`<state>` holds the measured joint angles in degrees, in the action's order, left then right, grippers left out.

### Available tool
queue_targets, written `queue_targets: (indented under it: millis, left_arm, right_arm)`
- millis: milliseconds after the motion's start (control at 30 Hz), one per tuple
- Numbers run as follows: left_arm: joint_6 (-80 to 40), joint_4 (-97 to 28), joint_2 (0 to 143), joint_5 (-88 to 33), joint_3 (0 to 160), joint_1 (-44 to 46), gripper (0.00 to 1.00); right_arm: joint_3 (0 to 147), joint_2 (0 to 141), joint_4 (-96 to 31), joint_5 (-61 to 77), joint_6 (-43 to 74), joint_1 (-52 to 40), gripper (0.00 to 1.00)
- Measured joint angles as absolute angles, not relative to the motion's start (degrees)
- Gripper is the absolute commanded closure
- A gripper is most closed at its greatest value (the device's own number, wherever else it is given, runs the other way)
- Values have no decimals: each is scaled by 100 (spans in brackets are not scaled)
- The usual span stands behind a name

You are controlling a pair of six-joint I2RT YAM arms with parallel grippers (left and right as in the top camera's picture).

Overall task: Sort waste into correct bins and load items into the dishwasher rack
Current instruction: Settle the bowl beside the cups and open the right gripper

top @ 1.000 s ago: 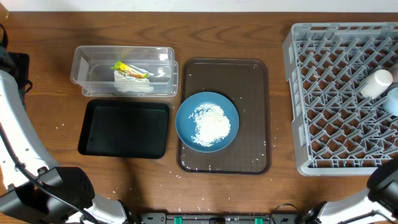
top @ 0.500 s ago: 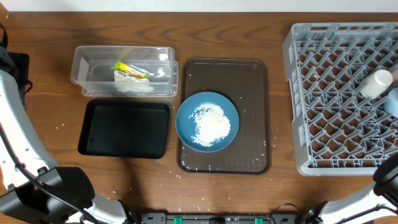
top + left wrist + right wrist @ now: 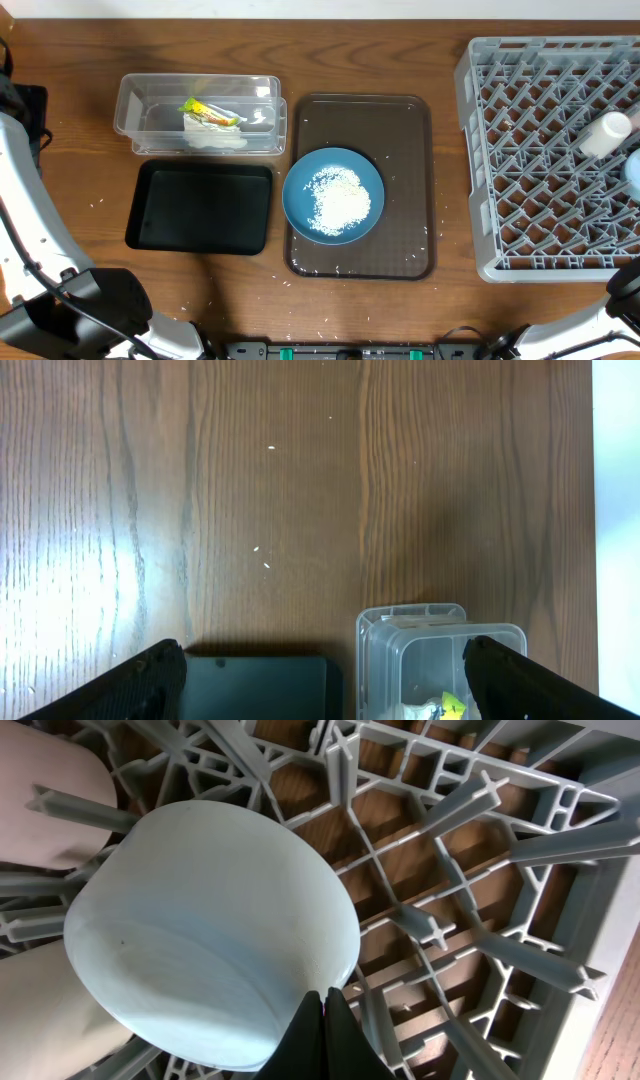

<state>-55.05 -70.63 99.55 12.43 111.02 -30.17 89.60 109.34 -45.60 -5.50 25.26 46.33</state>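
At 3 o'clock on the desk, the grey rack (image 3: pixel 520 200) holds a white cup (image 3: pixel 607 133) and a light-blue bowl (image 3: pixel 210 935). The right hand (image 3: pixel 322 1025) is clenched, tips together at the bowl's 5 o'clock edge, perhaps touching it. The left hand (image 3: pixel 322 660) hangs released above the clear tub (image 3: pixel 420 650) and black tray (image 3: pixel 260 685). Rice (image 3: pixel 340 198) fills the dark-blue dish (image 3: pixel 298 180) at centre.

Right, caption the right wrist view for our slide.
Shut right pincer beside a light-blue bowl in the dishwasher rack.
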Motion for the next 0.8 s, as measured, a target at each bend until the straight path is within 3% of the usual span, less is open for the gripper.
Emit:
queue_targets:
  millis: [300,800]
  left_arm:
    - [-5502,-7063,9955,1243,11102,-3017,8]
    - [-5502,-7063,9955,1243,11102,-3017,8]
  right_arm:
    - [8960,10901,-4346,259,2499,4584,99]
    - [8960,11021,-4080,-336,2497,4521,99]
